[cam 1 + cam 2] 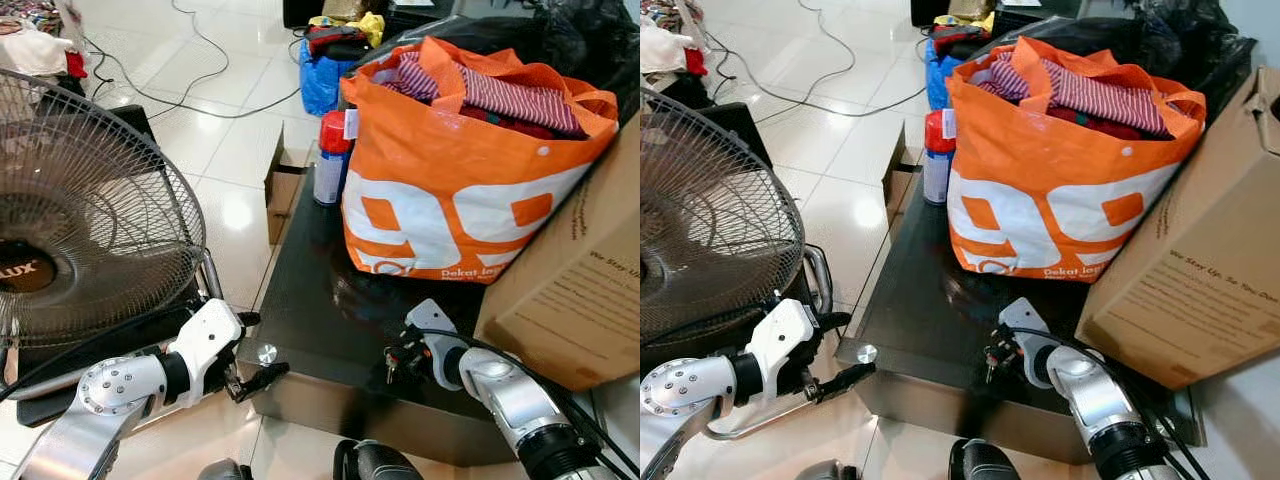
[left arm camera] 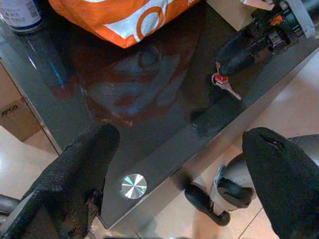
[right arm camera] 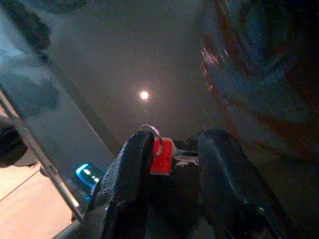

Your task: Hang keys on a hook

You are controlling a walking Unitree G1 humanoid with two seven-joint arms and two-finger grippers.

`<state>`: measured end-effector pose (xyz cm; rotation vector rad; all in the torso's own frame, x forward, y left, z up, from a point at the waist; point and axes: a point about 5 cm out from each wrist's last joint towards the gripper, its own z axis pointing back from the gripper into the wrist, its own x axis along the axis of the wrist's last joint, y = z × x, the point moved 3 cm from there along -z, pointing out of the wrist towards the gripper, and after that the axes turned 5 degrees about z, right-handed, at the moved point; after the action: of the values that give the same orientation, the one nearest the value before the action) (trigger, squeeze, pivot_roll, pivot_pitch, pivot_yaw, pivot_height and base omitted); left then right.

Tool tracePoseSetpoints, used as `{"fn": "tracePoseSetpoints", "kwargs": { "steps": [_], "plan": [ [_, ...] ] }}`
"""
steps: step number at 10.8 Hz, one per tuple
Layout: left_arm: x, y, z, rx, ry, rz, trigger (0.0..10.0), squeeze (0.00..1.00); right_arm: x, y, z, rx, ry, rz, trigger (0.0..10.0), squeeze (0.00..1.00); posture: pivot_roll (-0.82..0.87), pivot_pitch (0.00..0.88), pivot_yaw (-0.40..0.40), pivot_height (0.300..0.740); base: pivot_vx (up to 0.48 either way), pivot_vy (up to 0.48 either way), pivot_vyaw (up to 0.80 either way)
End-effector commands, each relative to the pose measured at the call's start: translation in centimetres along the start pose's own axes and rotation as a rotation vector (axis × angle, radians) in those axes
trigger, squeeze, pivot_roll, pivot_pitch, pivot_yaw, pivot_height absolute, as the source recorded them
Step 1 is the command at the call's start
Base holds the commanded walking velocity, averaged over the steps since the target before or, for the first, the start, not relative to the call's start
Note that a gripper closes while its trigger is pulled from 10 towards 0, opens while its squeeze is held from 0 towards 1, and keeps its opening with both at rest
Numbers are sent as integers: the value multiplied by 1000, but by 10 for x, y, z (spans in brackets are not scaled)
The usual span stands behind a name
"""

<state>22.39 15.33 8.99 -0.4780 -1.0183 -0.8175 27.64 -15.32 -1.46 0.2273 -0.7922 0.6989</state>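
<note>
The keys (image 3: pixel 162 154), silver with a red tag, sit between the fingers of my right gripper (image 3: pixel 172 144), which is shut on them just above the black glass table (image 1: pixel 320 280). In the left wrist view the keys (image 2: pixel 222 82) hang from those black fingertips over the table's near edge. In the left eye view my right gripper (image 1: pixel 397 358) is at the table's front, close to the orange bag (image 1: pixel 450 200). My left gripper (image 1: pixel 262 348) is open at the table's front left corner, with nothing between its fingers (image 2: pixel 89 159).
A large cardboard box (image 1: pixel 570 290) stands on the right of the table, touching the orange bag of clothes. A red-capped spray can (image 1: pixel 330 160) stands to the left of the bag. A floor fan (image 1: pixel 80 220) is close on the left. A small carton (image 1: pixel 282 190) and cables lie on the tiled floor.
</note>
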Motion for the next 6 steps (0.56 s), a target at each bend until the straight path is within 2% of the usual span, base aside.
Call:
{"fn": "tracePoseSetpoints", "kwargs": {
  "steps": [1, 6],
  "plan": [
    [-2, 1, 1, 6, 11, -2, 10000, 0, -8, -1, 0, -18, 24, -1, 10000, 0, -12, 106, -79, 740, 0, 0, 0],
    [-2, -1, 1, 5, 12, 0, 10000, 0, -19, 4, -6, -26, 65, 9, 10000, 0, -12, 110, -80, 740, 0, 0, 0]
  ]
}}
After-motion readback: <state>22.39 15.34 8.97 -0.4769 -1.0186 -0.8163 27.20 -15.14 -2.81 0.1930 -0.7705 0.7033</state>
